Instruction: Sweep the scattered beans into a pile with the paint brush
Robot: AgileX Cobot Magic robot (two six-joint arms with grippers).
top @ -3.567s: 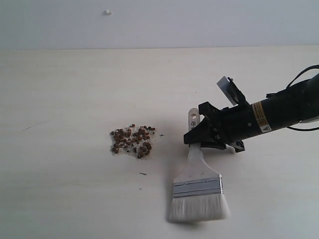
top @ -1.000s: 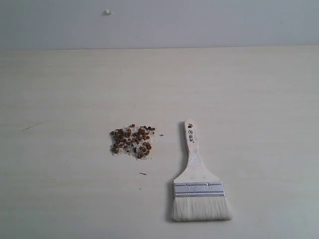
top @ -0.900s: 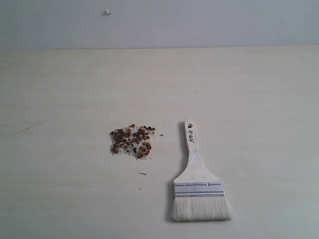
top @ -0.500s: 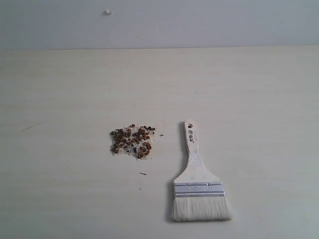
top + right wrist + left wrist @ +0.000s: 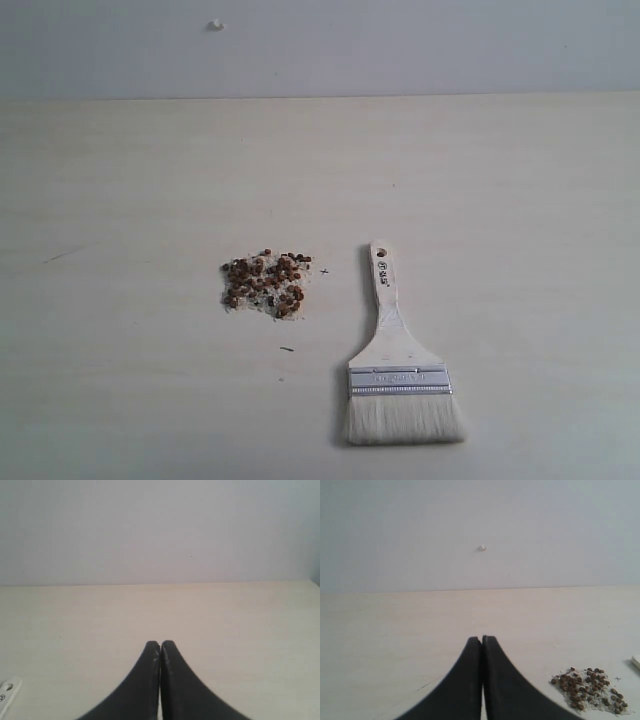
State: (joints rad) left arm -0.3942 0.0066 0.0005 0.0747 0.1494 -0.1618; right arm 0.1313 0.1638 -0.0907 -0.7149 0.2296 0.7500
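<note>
In my left wrist view the picture's edge cuts the paint brush: only a corner of its handle shows, beyond the pile. My right wrist view shows only the handle's holed end. The left claw and right claw run out of frame, so I see their fingers only. From the exterior camera, the handle print is too small to read. I cannot identify the dark fleck near the pile or the pale speck on the wall. The beans are too small to count.

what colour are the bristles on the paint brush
White bristles on the paint brush, beside a silver metal band; best seen in the exterior view.
</note>
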